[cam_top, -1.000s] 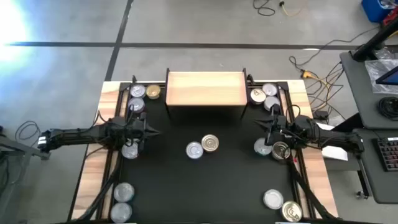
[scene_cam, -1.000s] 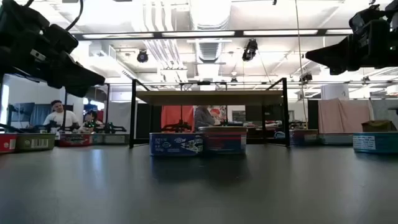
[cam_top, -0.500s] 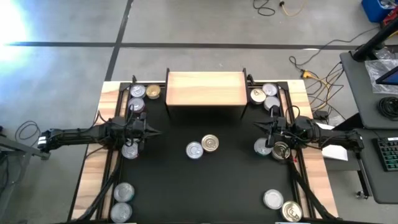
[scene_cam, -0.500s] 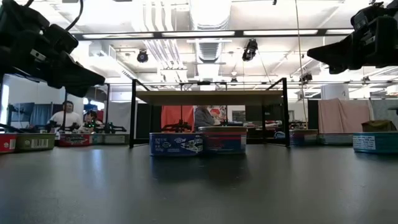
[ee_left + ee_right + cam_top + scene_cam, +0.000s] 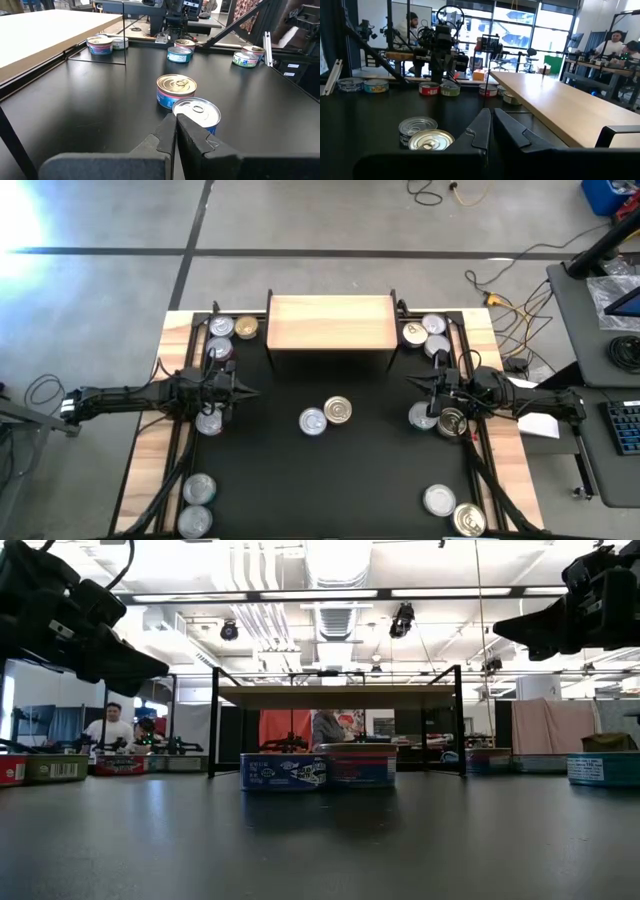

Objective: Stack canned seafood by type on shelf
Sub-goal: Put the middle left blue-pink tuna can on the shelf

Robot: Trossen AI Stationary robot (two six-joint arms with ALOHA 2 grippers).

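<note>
While right gripper (image 5: pixel 410 383) is shifting slightly, pincers of both, left gripper (image 5: pixel 256 392) too, staying pressed together, empty; centre tins (image 5: pixel 326 416) lying between them, shelf (image 5: pixel 331 321) holding nothing; stacking not begun.

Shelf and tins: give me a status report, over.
Left hand and right hand shut, empty, above the mat. Shelf top bare; tins unstacked on the mat. Nothing blocking.
</note>
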